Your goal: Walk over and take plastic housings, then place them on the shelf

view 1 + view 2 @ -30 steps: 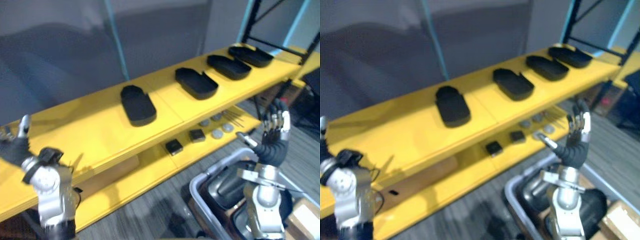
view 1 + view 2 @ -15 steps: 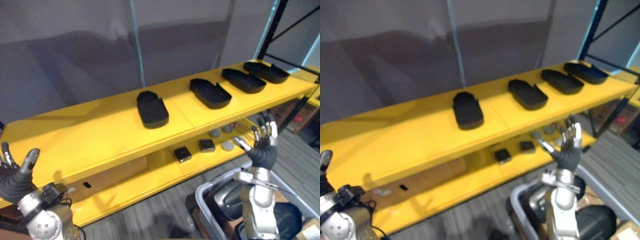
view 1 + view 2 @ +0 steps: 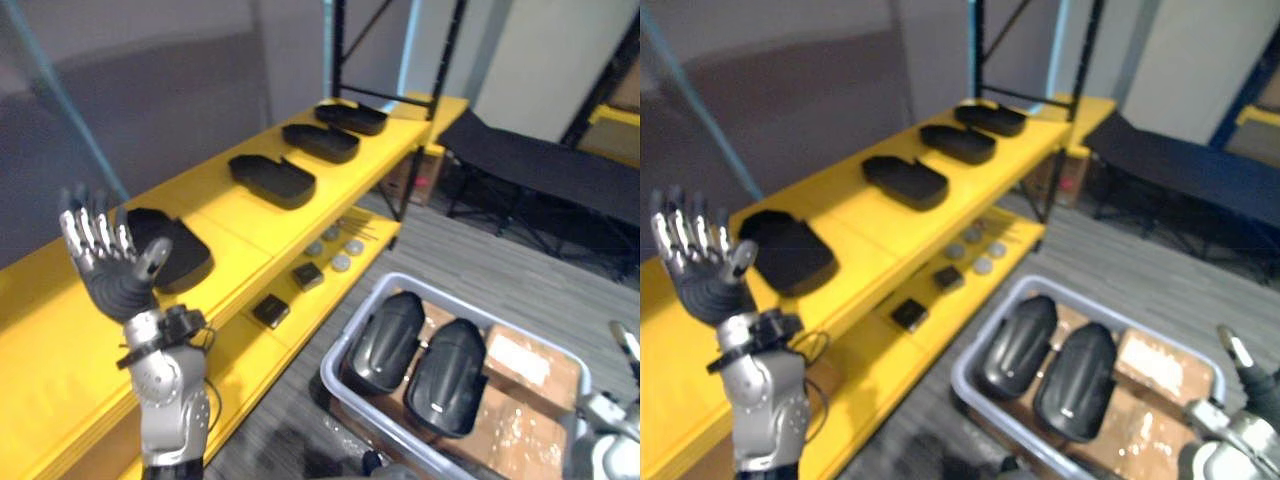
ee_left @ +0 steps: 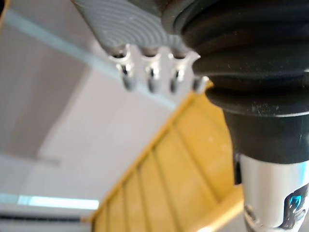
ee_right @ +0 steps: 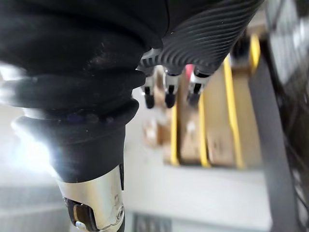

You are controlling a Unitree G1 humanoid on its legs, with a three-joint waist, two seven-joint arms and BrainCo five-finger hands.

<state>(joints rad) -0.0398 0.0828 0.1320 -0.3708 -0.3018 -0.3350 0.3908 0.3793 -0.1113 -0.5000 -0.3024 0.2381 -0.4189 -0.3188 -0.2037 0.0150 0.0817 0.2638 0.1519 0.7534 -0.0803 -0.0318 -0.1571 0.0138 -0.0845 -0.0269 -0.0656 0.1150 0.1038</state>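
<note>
Left eye view: a grey plastic bin sits on the floor beside a yellow two-tier shelf, w/ two glossy black rounded plastic housings lying side by side in it, next to cardboard boxes. Four matte black oval plastic shells lie in a row on the shelf's top deck.

The left hand is raised in front of the shelf, fingers spread and released, holding nothing. The right hand shows low near the bin's right end, fingers straight (its wrist view agrees), also empty.

Judgement: pick-up not yet begun, i.e. the approach step. To do it well, square up to the bin first and bring both hands down over one housing. Grip along its long sides, lift clear of the rim, then aim for the free yellow stretch near the left hand.
</note>
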